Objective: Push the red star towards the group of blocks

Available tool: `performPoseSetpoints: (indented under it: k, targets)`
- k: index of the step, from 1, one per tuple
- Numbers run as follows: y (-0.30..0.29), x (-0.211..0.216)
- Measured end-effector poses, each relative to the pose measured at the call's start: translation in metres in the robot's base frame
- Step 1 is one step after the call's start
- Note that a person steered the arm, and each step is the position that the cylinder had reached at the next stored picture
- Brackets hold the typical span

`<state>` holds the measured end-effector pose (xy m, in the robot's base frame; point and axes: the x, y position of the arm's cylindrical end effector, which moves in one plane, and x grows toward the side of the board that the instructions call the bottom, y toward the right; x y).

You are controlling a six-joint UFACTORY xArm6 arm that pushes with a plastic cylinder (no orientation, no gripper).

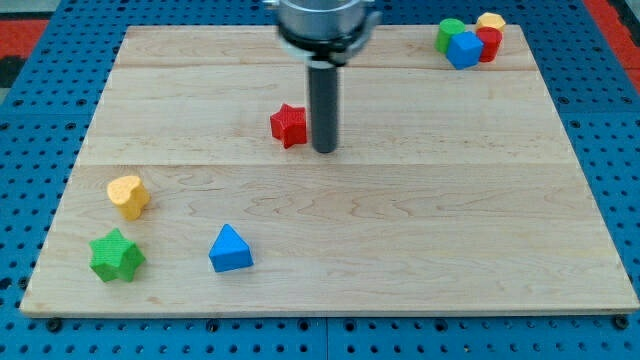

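The red star lies on the wooden board, left of centre in the upper half. My tip stands just to the star's right, close to or touching its right side. The group of blocks sits at the board's top right corner: a green block, a blue block, a red block and a yellow block, packed together.
At the bottom left lie a yellow heart, a green star and a blue triangle. A blue pegboard surface surrounds the board.
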<state>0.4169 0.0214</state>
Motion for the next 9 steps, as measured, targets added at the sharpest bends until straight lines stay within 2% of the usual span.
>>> performPoseSetpoints:
  k: [1, 2, 3, 4, 5, 6, 8, 9]
  targets:
    - [-0.023, -0.001]
    - [-0.078, -0.001]
    - [-0.091, -0.020]
    - [-0.040, -0.042]
    - [0.029, -0.043]
    - [0.001, -0.036]
    - [-0.107, -0.031]
    - [-0.100, -0.054]
